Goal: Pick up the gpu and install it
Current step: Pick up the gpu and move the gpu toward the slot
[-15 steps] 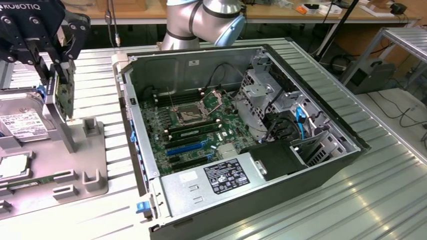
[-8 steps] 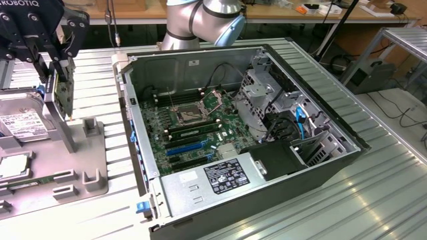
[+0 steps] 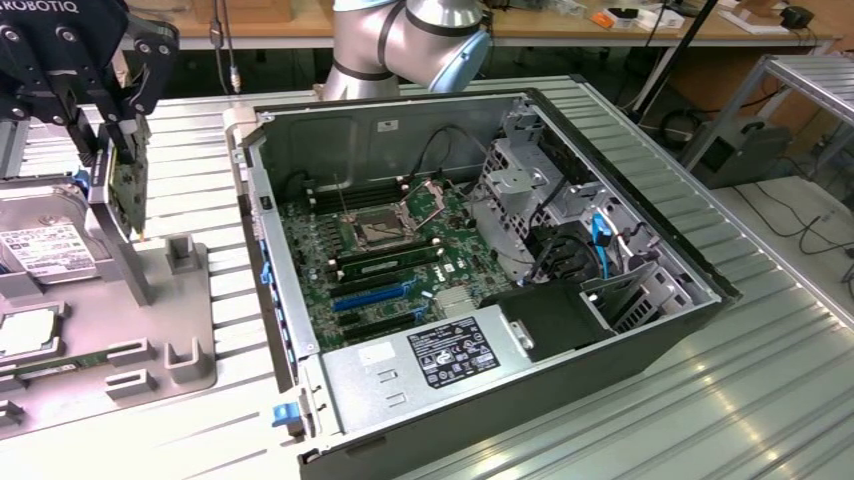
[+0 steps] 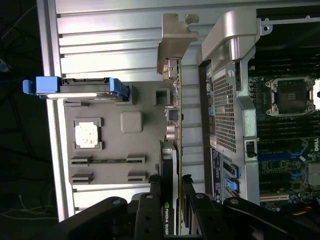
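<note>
Over the ribbed metal bench [image 3: 761, 400], ROBOTIQ gripper [image 3: 114, 148] clamped on the NVIDIA-marked gpu [image 4: 168, 162].

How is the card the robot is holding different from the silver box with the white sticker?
The gpu hangs in the air, clamped by the pincer; the hard drive sits on the gray tray. The gpu is a dark, green-edged card; the hard drive is silver with a white label. The gpu has a pale metal bracket; the hard drive has blue end pieces. Both are outside the computer case.
</note>
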Motion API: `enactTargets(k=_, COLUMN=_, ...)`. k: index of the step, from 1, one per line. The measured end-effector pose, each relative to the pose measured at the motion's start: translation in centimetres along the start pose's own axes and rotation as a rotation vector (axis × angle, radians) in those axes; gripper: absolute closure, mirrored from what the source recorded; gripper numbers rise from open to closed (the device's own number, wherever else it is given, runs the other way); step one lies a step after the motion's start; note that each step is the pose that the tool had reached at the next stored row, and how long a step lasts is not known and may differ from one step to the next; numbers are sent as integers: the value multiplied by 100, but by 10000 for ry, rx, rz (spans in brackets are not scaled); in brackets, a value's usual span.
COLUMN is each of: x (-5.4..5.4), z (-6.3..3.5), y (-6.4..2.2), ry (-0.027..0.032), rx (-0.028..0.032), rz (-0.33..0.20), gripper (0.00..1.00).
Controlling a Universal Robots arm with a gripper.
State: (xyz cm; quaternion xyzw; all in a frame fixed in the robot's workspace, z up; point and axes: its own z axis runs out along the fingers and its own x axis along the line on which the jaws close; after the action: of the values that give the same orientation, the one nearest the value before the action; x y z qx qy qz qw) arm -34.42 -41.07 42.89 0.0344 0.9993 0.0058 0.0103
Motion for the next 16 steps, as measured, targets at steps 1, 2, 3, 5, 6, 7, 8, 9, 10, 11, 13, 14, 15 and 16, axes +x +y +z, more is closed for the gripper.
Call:
enactTargets(k=1, x=0, z=0, y=0, ry=0, rx=0, rz=0, gripper=73)
enactTargets(k=2, x=-1, z=0, y=0, ry=-1, rx=5, rz=0, gripper=73)
enactTargets(k=3, x=-3, z=0, y=1, ry=-1, rx=10, rz=1, gripper=73)
enactTargets(k=5, x=-25, z=0, y=2, ry=-1, rx=14, rz=0, gripper=73)
enactTargets(k=6, x=-36, z=0, y=3, ry=-1, rx=15, rz=0, gripper=73)
enactTargets(k=7, x=-47, z=1, y=4, ry=-1, rx=16, rz=0, gripper=73)
enactTargets(k=8, x=-61, z=1, y=4, ry=-1, rx=16, rz=0, gripper=73)
enactTargets(k=9, x=-72, z=1, y=5, ry=-1, rx=16, rz=0, gripper=73)
enactTargets(k=10, x=-86, z=2, y=6, ry=-1, rx=16, rz=0, gripper=73)
enactTargets(k=11, x=-96, z=2, y=7, ry=-1, rx=17, rz=0, gripper=73)
enactTargets(k=13, x=-119, z=3, y=8, ry=-2, rx=18, rz=0, gripper=73)
enactTargets(k=14, x=-135, z=3, y=10, ry=-1, rx=19, rz=0, gripper=73)
enactTargets(k=15, x=-153, z=3, y=11, ry=-2, rx=19, rz=0, gripper=73)
enactTargets(k=16, x=-176, z=4, y=13, ry=-2, rx=20, rz=0, gripper=73)
